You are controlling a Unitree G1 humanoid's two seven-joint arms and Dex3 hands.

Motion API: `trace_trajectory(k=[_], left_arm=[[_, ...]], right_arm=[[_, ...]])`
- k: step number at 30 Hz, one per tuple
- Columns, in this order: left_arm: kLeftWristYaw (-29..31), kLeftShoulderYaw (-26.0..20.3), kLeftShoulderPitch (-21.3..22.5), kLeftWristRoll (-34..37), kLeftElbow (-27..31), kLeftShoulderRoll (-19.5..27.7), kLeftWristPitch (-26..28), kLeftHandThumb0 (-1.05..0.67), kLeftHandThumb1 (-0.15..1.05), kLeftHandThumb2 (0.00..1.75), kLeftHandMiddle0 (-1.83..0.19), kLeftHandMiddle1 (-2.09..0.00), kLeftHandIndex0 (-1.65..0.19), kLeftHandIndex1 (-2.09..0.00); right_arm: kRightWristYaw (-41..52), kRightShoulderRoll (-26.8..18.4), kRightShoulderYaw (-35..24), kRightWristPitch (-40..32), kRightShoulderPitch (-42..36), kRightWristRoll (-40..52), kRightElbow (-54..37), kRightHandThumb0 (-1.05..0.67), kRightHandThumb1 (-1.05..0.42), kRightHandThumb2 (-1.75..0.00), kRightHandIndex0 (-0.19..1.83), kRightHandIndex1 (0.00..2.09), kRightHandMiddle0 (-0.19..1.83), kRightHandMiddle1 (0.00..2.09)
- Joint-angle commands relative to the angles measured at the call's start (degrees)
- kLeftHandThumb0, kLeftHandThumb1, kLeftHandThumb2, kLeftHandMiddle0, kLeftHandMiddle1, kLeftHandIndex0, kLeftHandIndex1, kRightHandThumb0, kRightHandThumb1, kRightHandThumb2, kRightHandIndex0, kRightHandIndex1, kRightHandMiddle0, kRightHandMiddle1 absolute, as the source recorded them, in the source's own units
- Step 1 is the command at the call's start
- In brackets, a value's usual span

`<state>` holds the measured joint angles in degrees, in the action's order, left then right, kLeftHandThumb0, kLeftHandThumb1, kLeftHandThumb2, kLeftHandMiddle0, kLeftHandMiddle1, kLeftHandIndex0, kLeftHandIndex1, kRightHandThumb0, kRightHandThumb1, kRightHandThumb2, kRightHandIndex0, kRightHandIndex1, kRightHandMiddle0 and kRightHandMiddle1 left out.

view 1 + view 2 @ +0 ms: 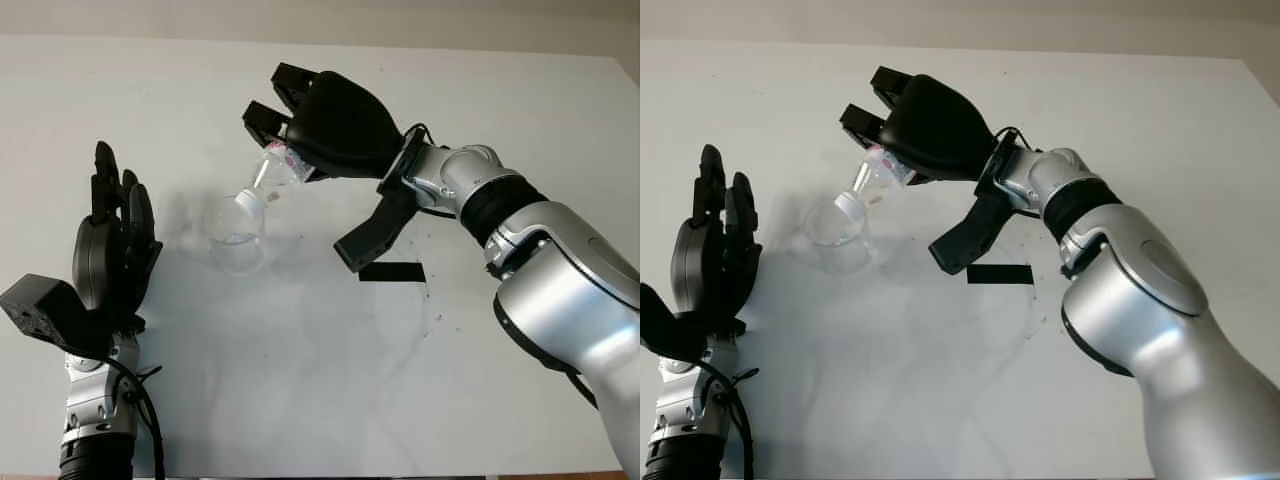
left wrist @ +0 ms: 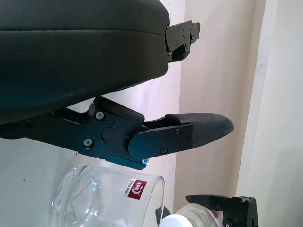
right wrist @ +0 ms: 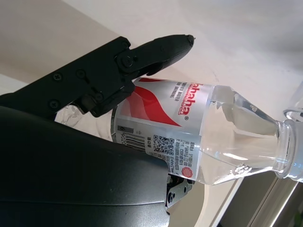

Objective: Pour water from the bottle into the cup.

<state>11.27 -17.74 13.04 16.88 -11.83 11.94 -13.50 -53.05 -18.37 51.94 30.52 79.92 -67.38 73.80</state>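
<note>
Nearest me, my left hand (image 1: 112,245) is open near the table's (image 1: 320,380) left edge, beside the one glass cup (image 1: 236,232). My right hand (image 1: 300,125) grips the one water bottle (image 3: 199,137), tilted neck-down with its mouth at the cup's rim.

White table (image 1: 300,380), black tape strip (image 1: 392,271) on it, beige wall (image 1: 400,15) behind
</note>
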Motion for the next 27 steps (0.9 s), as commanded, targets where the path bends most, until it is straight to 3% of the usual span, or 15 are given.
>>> trace_trajectory(k=[1,11,16,23,27], left_arm=[[-0.1,0.0,-0.4,-0.2,0.4,-0.1,-0.2,-0.73,1.05,0.55,0.19,0.0,0.19,0.0],[-0.3,0.2,-0.7,-0.8,0.9,0.1,0.0,-0.74,1.05,0.56,0.19,0.0,0.19,0.0],[-0.1,0.2,-0.9,-0.5,1.3,0.0,0.5,-0.74,1.05,0.55,0.19,0.0,0.19,0.0],[-0.5,0.4,-1.3,-0.7,1.7,-0.1,1.4,-0.73,1.05,0.54,0.19,-0.01,0.19,0.0],[-0.2,0.6,-1.4,-0.8,1.6,0.0,1.1,-0.73,1.05,0.54,0.19,0.0,0.19,0.0]], right_arm=[[-0.8,0.2,0.2,-0.2,2.3,-0.1,-0.3,-0.49,-1.05,-0.24,1.23,2.09,0.77,2.09],[-0.3,0.2,-1.0,-0.7,2.0,1.6,-0.3,-0.49,-1.05,-0.27,1.23,2.09,0.79,2.09],[9.4,1.0,-9.5,2.9,-0.3,12.9,-0.3,-0.47,-1.05,-0.29,1.2,2.09,0.85,2.09],[33.0,2.1,-26.2,7.1,-5.9,35.2,-2.6,-0.38,-1.05,-0.34,1.17,2.09,0.84,2.09],[47.2,3.4,-36.1,4.7,-10.5,48.7,-5.7,-0.36,-1.05,-0.38,1.14,2.09,0.8,2.09]])
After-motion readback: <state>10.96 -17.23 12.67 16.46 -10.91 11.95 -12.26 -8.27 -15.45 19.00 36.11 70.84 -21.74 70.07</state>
